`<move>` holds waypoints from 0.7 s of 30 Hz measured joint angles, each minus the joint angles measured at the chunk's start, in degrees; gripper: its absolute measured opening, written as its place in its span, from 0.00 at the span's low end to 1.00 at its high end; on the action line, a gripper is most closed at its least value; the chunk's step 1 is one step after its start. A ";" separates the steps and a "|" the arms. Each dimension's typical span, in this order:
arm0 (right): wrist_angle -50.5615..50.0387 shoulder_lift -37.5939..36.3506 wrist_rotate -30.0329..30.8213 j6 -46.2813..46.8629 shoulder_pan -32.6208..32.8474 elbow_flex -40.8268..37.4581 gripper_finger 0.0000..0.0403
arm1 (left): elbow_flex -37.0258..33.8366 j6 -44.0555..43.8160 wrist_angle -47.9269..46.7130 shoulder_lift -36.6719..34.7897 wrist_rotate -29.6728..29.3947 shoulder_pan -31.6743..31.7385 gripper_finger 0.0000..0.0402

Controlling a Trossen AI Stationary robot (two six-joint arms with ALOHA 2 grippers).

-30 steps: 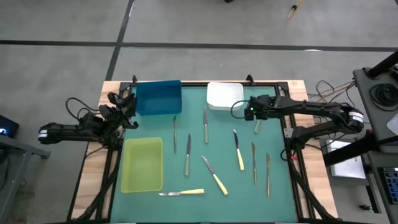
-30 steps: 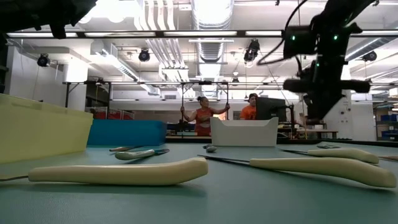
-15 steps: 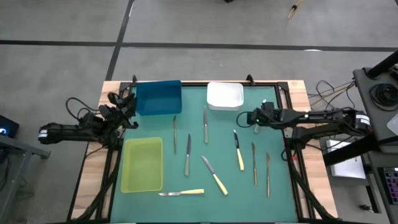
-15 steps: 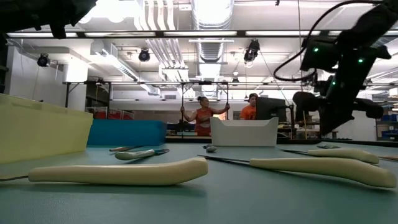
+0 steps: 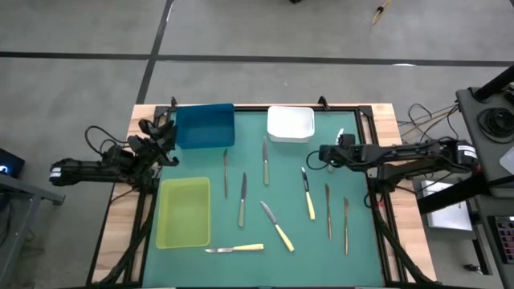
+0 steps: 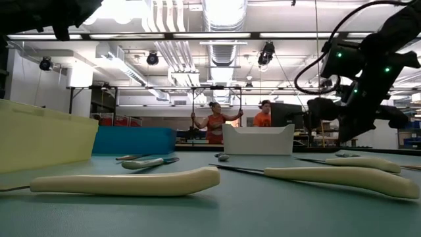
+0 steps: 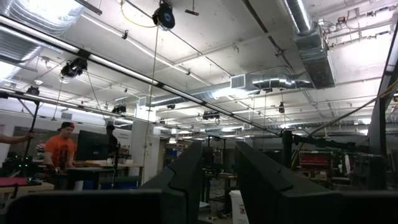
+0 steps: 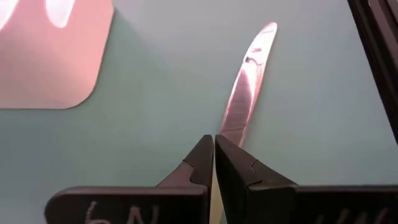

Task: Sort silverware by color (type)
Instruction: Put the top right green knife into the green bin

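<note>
The right tool (image 5: pixel 324 152), fingers pressed together and holding nothing, hovers at right of centre in the overhead frame, just above the handle end of the blade of a yellow-handled knife (image 5: pixel 307 193); its wrist camera shows the closed fingertips (image 8: pixel 214 149) over that shiny blade (image 8: pixel 247 87). The left tool (image 5: pixel 165 132) waits at the left edge of the desk (image 5: pixel 353 265), beside the blue tray (image 5: pixel 205 126), its fingers (image 7: pixel 186 177) slightly parted and empty. The silverware lies scattered across the green mat in the middle and lower frame: grey pieces (image 5: pixel 265 160) near centre, yellow-handled knives (image 5: pixel 277 226) lower down. A white tray (image 5: pixel 290 124) sits top centre, a yellow-green tray (image 5: pixel 184 212) lower left.
</note>
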 joint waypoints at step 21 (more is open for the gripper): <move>0.72 8.82 -4.29 4.88 0.00 0.02 0.58 | 0.01 0.19 -0.04 -0.02 -0.02 0.00 0.19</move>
